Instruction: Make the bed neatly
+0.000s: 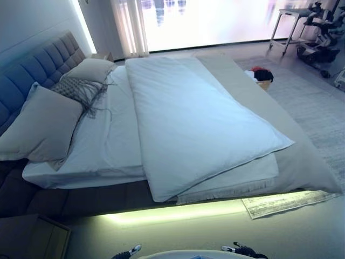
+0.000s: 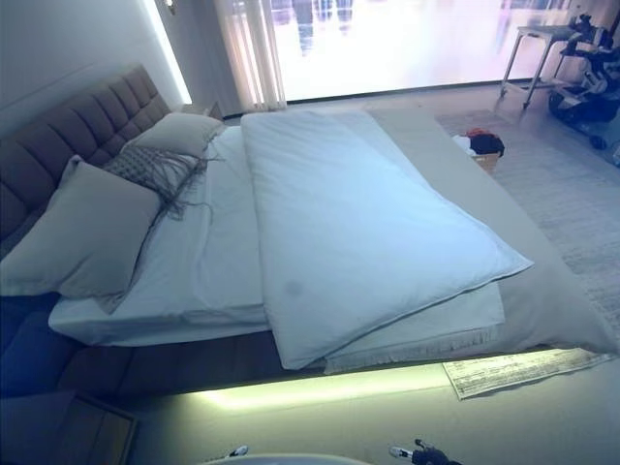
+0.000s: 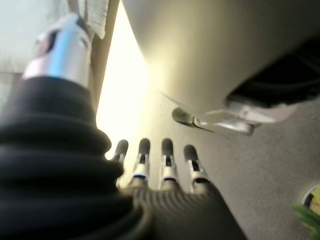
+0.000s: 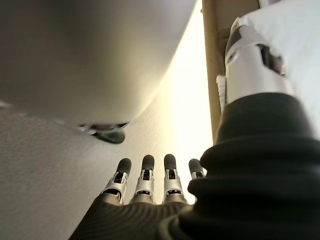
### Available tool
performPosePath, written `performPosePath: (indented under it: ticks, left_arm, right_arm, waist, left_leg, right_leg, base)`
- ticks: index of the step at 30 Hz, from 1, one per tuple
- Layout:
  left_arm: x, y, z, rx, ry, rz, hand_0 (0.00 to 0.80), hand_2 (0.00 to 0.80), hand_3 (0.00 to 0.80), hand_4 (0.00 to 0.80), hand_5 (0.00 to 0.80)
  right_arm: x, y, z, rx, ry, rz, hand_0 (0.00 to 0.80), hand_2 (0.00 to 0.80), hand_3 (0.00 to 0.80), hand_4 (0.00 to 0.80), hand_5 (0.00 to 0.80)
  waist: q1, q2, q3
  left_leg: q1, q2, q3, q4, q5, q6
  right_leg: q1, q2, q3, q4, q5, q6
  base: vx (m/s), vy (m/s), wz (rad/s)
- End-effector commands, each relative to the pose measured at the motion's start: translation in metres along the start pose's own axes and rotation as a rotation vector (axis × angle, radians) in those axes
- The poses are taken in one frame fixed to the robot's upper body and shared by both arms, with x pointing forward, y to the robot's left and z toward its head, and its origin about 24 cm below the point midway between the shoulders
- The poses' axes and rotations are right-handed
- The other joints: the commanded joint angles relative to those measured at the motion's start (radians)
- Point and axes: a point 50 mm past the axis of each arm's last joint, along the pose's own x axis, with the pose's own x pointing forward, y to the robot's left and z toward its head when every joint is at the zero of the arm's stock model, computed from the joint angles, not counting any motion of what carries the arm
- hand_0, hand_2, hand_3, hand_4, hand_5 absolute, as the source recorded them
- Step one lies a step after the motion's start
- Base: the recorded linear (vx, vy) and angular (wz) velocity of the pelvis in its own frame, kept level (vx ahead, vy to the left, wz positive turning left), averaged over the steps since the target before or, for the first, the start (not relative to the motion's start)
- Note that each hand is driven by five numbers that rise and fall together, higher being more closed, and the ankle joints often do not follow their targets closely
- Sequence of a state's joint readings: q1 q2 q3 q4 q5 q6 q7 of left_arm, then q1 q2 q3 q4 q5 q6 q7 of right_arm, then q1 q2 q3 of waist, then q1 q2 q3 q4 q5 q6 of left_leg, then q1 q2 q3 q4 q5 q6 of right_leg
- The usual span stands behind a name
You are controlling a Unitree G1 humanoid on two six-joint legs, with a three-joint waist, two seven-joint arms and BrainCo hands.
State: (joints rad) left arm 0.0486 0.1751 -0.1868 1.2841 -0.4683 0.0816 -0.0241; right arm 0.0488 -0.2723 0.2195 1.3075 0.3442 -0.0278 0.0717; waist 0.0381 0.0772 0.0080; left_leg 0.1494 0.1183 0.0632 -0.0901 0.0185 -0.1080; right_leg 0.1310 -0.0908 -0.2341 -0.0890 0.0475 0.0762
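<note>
Left eye view: the bed (image 1: 302,162) runs away from me, its padded headboard (image 1: 38,70) on my left. A white duvet (image 1: 188,124) lies slantwise over the mattress, folded back so its near corner hangs just past the edge above the lit strip under the frame. A white sheet (image 1: 108,145) shows bare beside it.
Right eye view: two pillows (image 2: 87,232) lean against the headboard, with a fringed grey throw (image 2: 160,174) between them. A small basket (image 2: 481,147) with red and dark cloth stands on the carpet beyond the bed's far side. The edge of a patterned rug shows on the floor at the near corner.
Left wrist view: my left hand (image 3: 155,160) hangs low by the bed's lit edge, fingers straight, holding nothing.
Right wrist view: my right hand (image 4: 150,177) is the same, fingers straight and relaxed, empty, the bed's edge past them.
</note>
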Motion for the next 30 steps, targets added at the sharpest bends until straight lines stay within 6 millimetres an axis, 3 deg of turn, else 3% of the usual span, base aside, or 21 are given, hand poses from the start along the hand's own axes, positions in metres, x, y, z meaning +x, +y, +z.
performPosePath:
  ticks: [1, 7, 12, 18, 22, 27, 30]
  left_arm:
    - [0.001, 0.005, 0.020, -0.003, -0.018, 0.046, 0.000, 0.000, 0.000, 0.000, 0.000]
    - [0.001, -0.009, 0.014, 0.098, 0.010, -0.086, 0.000, 0.000, 0.000, 0.000, 0.000]
    - [0.002, -0.017, 0.009, 0.135, 0.028, -0.093, 0.000, 0.000, 0.000, 0.000, 0.000]
    - [0.001, -0.007, 0.002, 0.062, 0.062, -0.012, 0.000, 0.000, 0.000, 0.000, 0.000]
    - [0.001, 0.001, 0.006, 0.043, 0.051, 0.036, 0.000, 0.000, 0.000, 0.000, 0.000]
    - [0.001, 0.003, 0.016, -0.061, 0.017, 0.069, 0.000, 0.000, 0.000, 0.000, 0.000]
    - [0.001, 0.000, 0.019, -0.046, -0.004, 0.047, 0.000, 0.000, 0.000, 0.000, 0.000]
  right_arm:
    - [0.003, 0.002, 0.008, 0.129, 0.034, -0.096, 0.000, 0.000, 0.000, 0.000, 0.000]
    - [0.004, 0.018, 0.008, 0.030, 0.049, 0.031, 0.000, 0.000, 0.000, 0.000, 0.000]
    - [0.005, 0.024, 0.013, -0.046, 0.052, 0.066, 0.000, 0.000, 0.000, 0.000, 0.000]
    - [0.006, 0.033, 0.018, -0.147, 0.058, 0.057, 0.000, 0.000, 0.000, 0.000, 0.000]
    - [0.007, 0.041, 0.036, -0.191, -0.002, 0.083, 0.000, 0.000, 0.000, 0.000, 0.000]
    - [0.007, 0.042, 0.046, -0.171, -0.025, 0.059, 0.000, 0.000, 0.000, 0.000, 0.000]
    - [0.007, 0.034, 0.038, -0.143, -0.002, 0.019, 0.000, 0.000, 0.000, 0.000, 0.000]
  waist:
    - [-0.032, -0.057, 0.020]
    - [-0.033, -0.051, 0.011]
    - [-0.034, -0.058, 0.005]
    - [-0.029, -0.077, 0.004]
    - [-0.022, -0.083, 0.018]
    - [-0.013, -0.096, 0.054]
    - [-0.016, -0.119, 0.090]
  left_leg:
    - [0.017, -0.062, 0.059, 0.005, -0.057, 0.066]
    - [0.025, -0.063, 0.065, 0.006, -0.060, 0.064]
    - [0.032, -0.058, 0.074, 0.003, -0.062, 0.067]
    - [0.037, -0.039, 0.082, 0.003, -0.051, 0.062]
    - [0.027, -0.020, 0.083, 0.008, -0.032, 0.051]
    - [-0.026, 0.004, 0.062, 0.093, -0.022, 0.029]
    - [-0.135, 0.008, 0.107, 0.304, 0.000, 0.021]
  right_leg:
    - [0.034, -0.015, 0.035, 0.002, -0.037, 0.009]
    - [0.035, -0.013, 0.038, 0.002, -0.040, 0.008]
    - [0.037, -0.007, 0.039, 0.002, -0.038, 0.007]
    - [0.039, 0.013, 0.050, 0.002, -0.039, -0.005]
    - [0.032, 0.031, 0.050, 0.002, -0.042, -0.021]
    - [0.018, 0.048, 0.041, 0.015, -0.047, -0.045]
    - [0.018, 0.034, 0.014, 0.022, -0.035, -0.062]
  base:
    - [0.010, 0.024, -0.15]
    - [0.019, 0.030, -0.12]
    - [0.027, -0.032, -0.05]
    - [0.049, -0.117, -0.02]
    - [0.003, -0.152, -0.02]
    - [-0.020, -0.168, -0.02]
    - [-0.010, -0.111, 0.04]
